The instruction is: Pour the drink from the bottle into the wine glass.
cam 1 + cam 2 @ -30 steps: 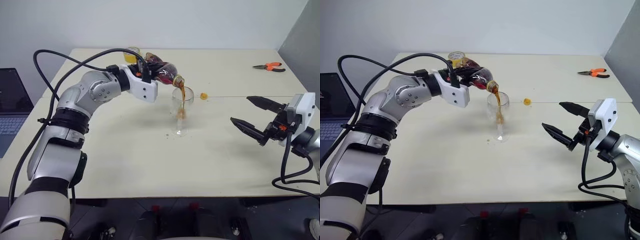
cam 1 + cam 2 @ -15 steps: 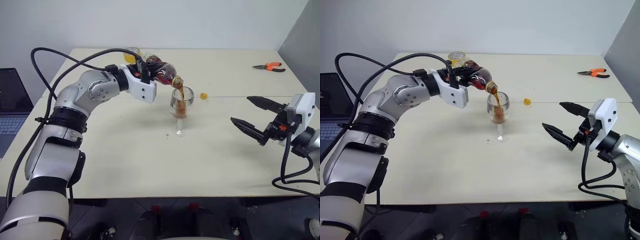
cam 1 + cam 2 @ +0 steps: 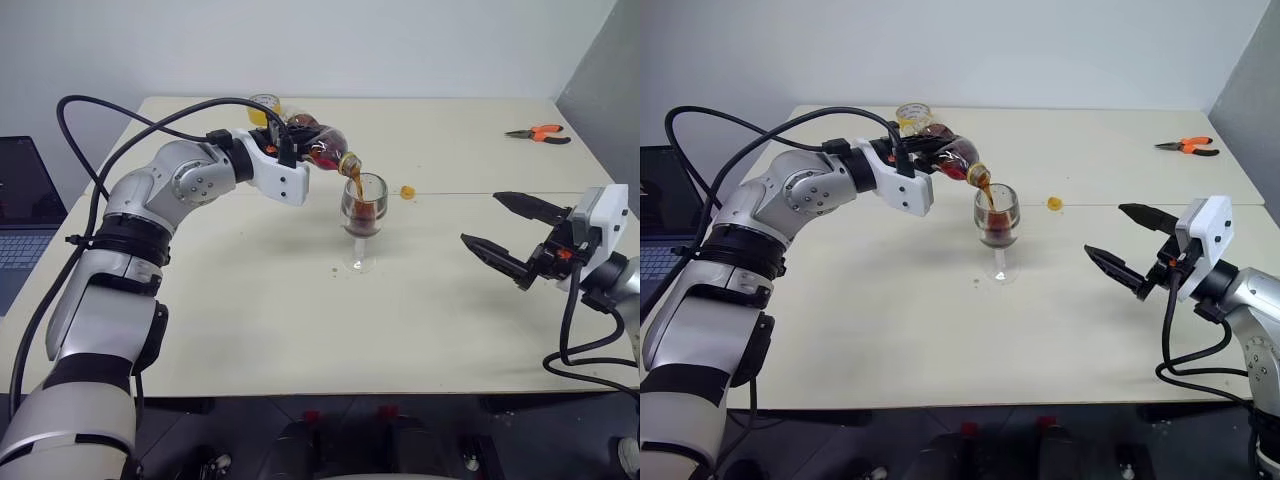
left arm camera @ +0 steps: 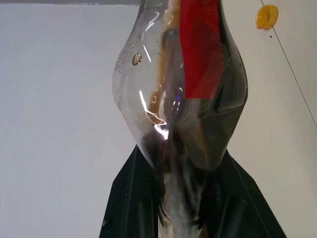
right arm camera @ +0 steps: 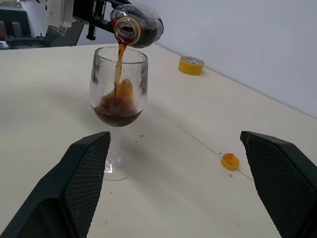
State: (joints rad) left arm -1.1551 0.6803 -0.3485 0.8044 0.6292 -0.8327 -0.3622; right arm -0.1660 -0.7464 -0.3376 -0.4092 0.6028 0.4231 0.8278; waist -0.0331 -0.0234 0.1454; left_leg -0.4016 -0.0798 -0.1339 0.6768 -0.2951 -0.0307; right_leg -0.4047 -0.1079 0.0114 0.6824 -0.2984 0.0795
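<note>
My left gripper [image 3: 291, 142] is shut on the bottle [image 3: 322, 146], a small clear one with a red label, tipped on its side with its open mouth over the wine glass [image 3: 362, 222]. A thin stream of the dark brown drink [image 5: 118, 110] falls from the mouth into the bowl, which holds a foamy pool at its bottom. The glass stands upright mid-table on its round foot. In the left wrist view the bottle [image 4: 183, 94] sits between my two black fingers [image 4: 131, 201]. To the right of the glass, my right gripper [image 3: 482, 219] hovers open and holds nothing.
The yellow cap [image 3: 407, 191] lies on the table just right of the glass. A yellow tape roll [image 3: 912, 113] sits behind the bottle, orange-handled pliers [image 3: 540, 133] at the far right. A laptop [image 3: 20, 215] stands off the table's left edge. A few dark drops [image 3: 337, 268] mark the table by the foot.
The drink has risen from a thin splash to a pool in the glass bowl, while the bottle keeps pouring. My left arm has moved slightly left; my right arm has stayed nearly still.
</note>
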